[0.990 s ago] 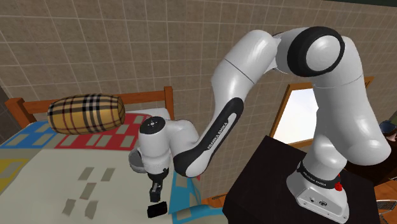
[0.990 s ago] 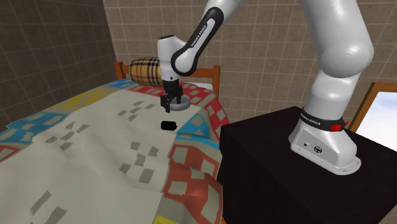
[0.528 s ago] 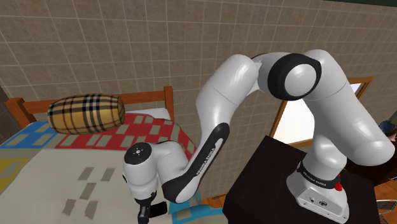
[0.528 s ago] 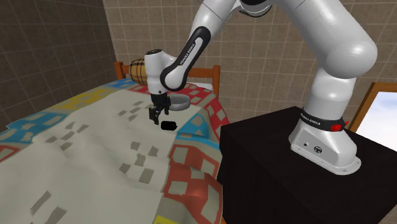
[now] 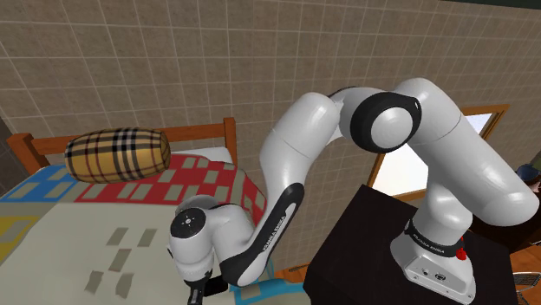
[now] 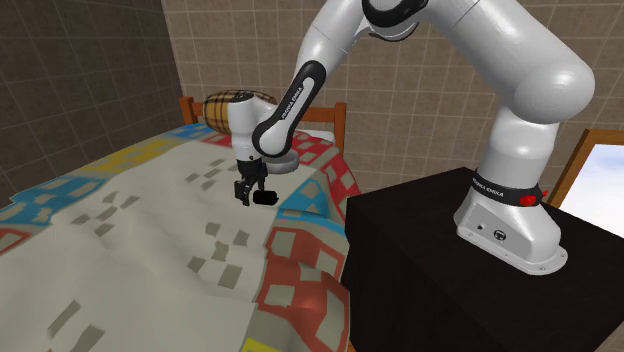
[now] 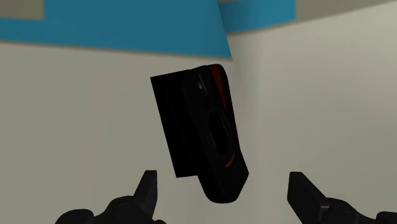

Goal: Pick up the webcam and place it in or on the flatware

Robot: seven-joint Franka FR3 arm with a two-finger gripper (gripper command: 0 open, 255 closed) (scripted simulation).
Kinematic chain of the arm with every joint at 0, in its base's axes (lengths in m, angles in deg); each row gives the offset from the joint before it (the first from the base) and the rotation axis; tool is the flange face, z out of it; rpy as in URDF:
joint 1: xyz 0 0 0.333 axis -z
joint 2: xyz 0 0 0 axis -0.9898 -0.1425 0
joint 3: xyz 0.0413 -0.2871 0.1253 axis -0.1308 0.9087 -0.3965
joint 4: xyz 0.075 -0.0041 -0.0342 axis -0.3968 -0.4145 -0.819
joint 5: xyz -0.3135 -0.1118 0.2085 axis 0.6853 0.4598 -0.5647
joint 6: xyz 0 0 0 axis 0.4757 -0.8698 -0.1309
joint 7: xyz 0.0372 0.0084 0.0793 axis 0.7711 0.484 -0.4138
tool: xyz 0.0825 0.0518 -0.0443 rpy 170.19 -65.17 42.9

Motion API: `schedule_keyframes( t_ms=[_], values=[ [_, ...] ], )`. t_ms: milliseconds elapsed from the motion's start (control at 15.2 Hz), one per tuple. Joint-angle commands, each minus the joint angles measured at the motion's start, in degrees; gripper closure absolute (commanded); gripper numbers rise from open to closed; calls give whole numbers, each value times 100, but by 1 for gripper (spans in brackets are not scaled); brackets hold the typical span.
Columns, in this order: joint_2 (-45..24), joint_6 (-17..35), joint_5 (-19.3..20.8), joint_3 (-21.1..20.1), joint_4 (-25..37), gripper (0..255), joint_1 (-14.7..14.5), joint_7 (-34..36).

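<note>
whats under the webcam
The black webcam lies on the bed's patchwork quilt, on a cream patch beside a blue patch. The cloth right beneath it is covered by its body.

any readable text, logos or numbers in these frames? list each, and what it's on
"FRANKA EMIKA": white letters along the dark strip of the forearm.
White lettering on the black base ring: too small to read.
Webcam: red marks, no readable text.
</note>
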Motion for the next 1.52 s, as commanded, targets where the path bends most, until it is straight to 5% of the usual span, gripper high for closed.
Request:
schedule_keyframes(
  t_ms=[0, 330, 396, 1452],
  values=[
    [-25, 9, 5, 7, 19, 0, -6, 2],
    [-24, 8, 5, 7, 19, 0, -6, 2],
    [-24, 8, 5, 7, 19, 255, -6, 2],
    [435, -241, -121, -151, -203, 255, 113, -97]
  ],
)
